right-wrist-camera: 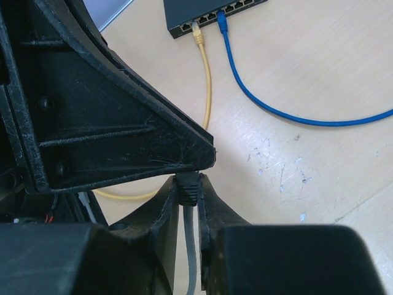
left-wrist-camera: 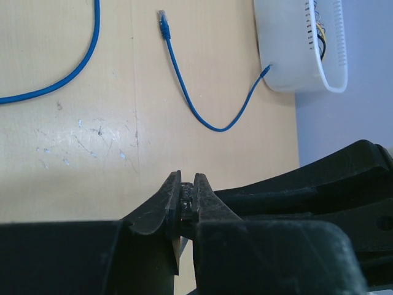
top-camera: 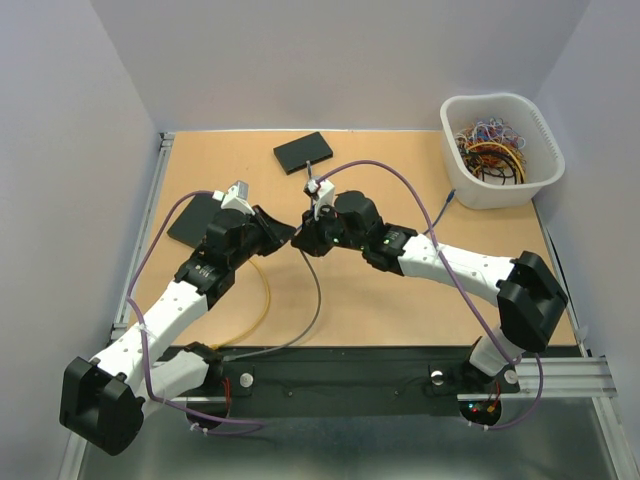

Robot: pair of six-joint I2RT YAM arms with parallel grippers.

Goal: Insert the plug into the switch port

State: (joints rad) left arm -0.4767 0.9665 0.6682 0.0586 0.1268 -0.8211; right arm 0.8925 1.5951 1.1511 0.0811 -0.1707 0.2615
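The black plug (right-wrist-camera: 188, 186) on a grey cable (right-wrist-camera: 190, 246) is pinched between the fingers of my right gripper (right-wrist-camera: 188, 183). My left gripper (left-wrist-camera: 187, 192) is shut on a dark piece, apparently the same plug's tip. The two grippers meet tip to tip above the table's middle: the left gripper (top-camera: 287, 232) and the right gripper (top-camera: 306, 240). The grey cable (top-camera: 318, 290) hangs down toward the near edge. The black switch (right-wrist-camera: 209, 12) lies flat on the table with a yellow cable (right-wrist-camera: 206, 80) and a blue cable (right-wrist-camera: 276, 110) plugged in. In the top view the switch (top-camera: 192, 220) sits left of my left arm, partly hidden.
A white basket (top-camera: 497, 98) of tangled cables stands at the back right; it also shows in the left wrist view (left-wrist-camera: 288, 55). A loose blue cable (left-wrist-camera: 184, 80) trails from it across the table. A second black box (top-camera: 303, 152) lies at the back centre. A yellow cable (top-camera: 266, 300) curves near my left arm.
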